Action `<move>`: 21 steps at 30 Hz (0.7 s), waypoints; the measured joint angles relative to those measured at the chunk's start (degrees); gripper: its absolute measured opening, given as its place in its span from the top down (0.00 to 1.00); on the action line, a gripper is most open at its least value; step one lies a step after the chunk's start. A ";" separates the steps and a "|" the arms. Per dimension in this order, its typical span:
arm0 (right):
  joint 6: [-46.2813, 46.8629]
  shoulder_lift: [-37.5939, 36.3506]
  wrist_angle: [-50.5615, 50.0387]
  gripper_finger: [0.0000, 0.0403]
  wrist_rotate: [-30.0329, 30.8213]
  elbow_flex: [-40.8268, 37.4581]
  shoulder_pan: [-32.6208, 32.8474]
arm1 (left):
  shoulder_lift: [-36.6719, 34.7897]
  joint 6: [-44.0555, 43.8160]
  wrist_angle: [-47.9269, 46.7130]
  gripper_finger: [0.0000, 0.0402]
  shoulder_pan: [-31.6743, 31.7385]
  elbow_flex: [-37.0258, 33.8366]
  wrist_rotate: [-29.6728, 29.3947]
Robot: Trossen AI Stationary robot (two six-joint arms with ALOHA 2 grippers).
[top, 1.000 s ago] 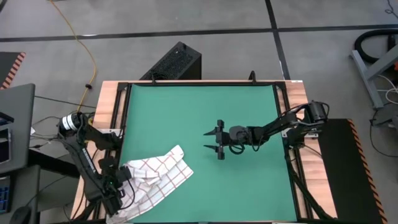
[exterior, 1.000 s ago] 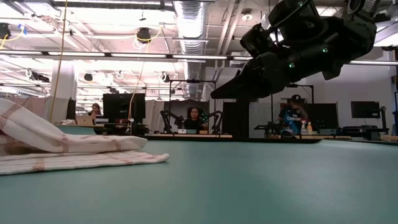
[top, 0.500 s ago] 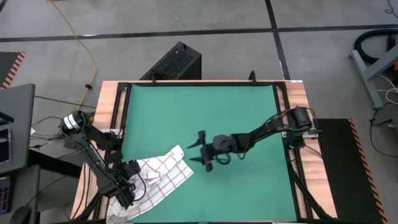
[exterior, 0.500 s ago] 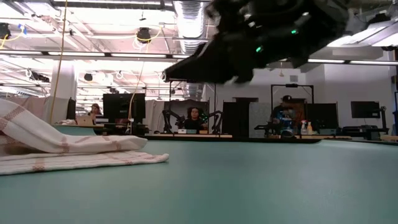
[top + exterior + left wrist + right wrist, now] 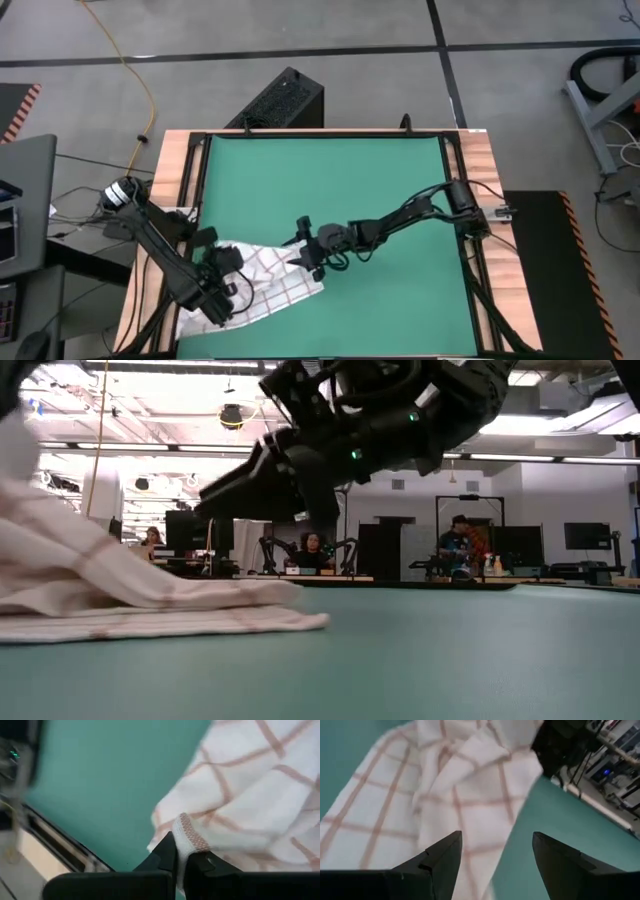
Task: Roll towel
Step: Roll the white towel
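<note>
The towel (image 5: 268,290), white with a red-brown grid, lies crumpled on the green mat (image 5: 340,190) near its near-left corner. My left gripper (image 5: 228,262) stands at the towel's left part, shut on the cloth (image 5: 181,851). My right gripper (image 5: 304,250) hovers open just above the towel's far right corner. In the right wrist view the open fingers (image 5: 497,842) have the cloth (image 5: 455,795) below and ahead of them. In the low view the right gripper (image 5: 240,485) stays clear of the towel (image 5: 130,600). My left gripper pinches a hemmed corner of the towel (image 5: 187,829) between its two fingers (image 5: 167,854). The fingers slant down from the table's left. That corner is raised off the mat, while the rest of the cloth (image 5: 250,795) lies in folds on the mat.
The mat's black frame (image 5: 197,190) and the wooden table edge (image 5: 170,160) run along the left of the towel. Bare green mat stretches to the far and right sides. A black box (image 5: 280,100) stands beyond the far edge. People sit in the room behind (image 5: 315,550).
My left gripper has shut on the towel's corner, then risen and moved toward the table's right and far side, dragging the cloth so its right edge lies farther right. My right gripper has travelled toward the table's left, rolling as it went, and stays open over the towel.
</note>
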 joint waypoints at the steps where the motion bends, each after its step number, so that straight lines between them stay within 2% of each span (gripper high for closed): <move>1: -0.37 -0.28 -0.02 0.34 0.01 0.00 0.00 | -0.05 1.20 -0.06 1.00 0.77 0.72 -2.12; 4: -0.55 -1.09 1.45 0.34 0.02 0.00 0.08 | -0.60 5.81 0.12 1.00 3.84 1.44 -8.46; 9: 1.67 -2.12 7.28 0.34 0.60 0.07 0.91 | -0.67 11.71 0.03 1.00 11.54 1.44 -15.83; 14: 1.63 -2.12 8.37 0.34 9.41 0.04 2.60 | -0.67 15.92 1.24 1.00 18.58 1.44 -21.07; 18: 0.97 -2.12 10.29 0.34 18.21 0.04 3.44 | -0.67 19.68 4.20 1.00 21.95 1.44 -21.36; 21: 2.00 -2.12 9.15 0.34 20.60 0.04 2.78 | -0.67 22.45 6.70 1.00 22.78 1.44 -21.45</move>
